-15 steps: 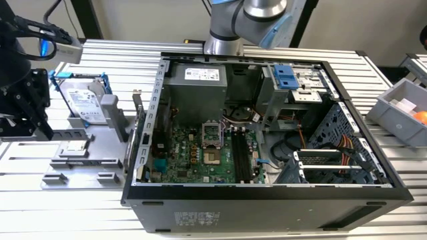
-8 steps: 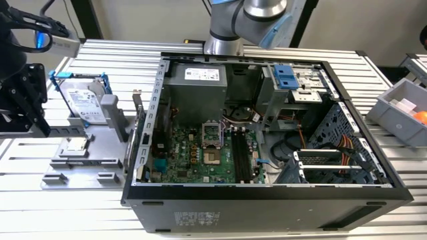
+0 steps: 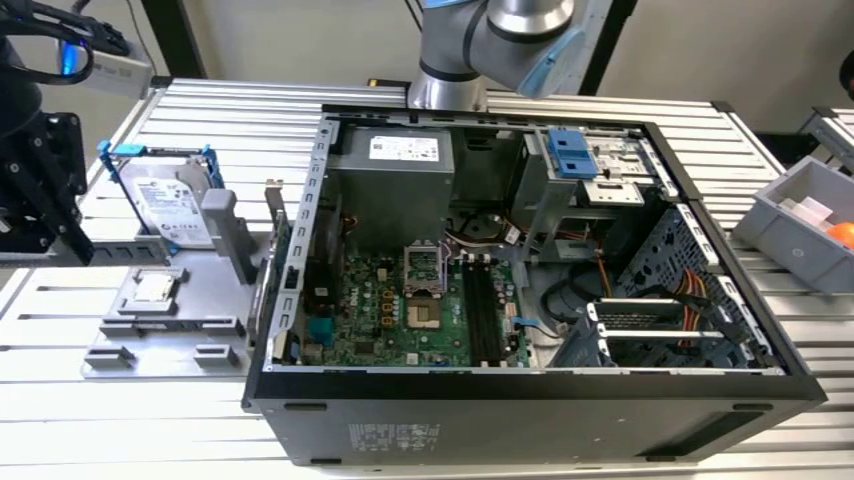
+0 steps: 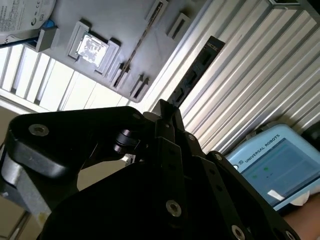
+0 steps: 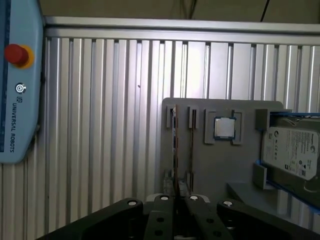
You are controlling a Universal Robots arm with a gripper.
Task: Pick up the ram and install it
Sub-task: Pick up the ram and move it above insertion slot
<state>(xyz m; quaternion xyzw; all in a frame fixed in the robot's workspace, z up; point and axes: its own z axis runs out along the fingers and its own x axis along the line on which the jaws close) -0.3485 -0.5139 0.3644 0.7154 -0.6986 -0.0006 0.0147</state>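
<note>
One ram stands on edge in a slot of the gray holder on the counter, near the processor chip. The gripper hangs clear of it, fingers drawn together and holding another.

One ram, a thin dark stick (seen edge-on), stands on its long edge in a slot of the grey holder.

The ram is dark, its holder grey, the drive silver in blue, the ribbed table silver.
</note>
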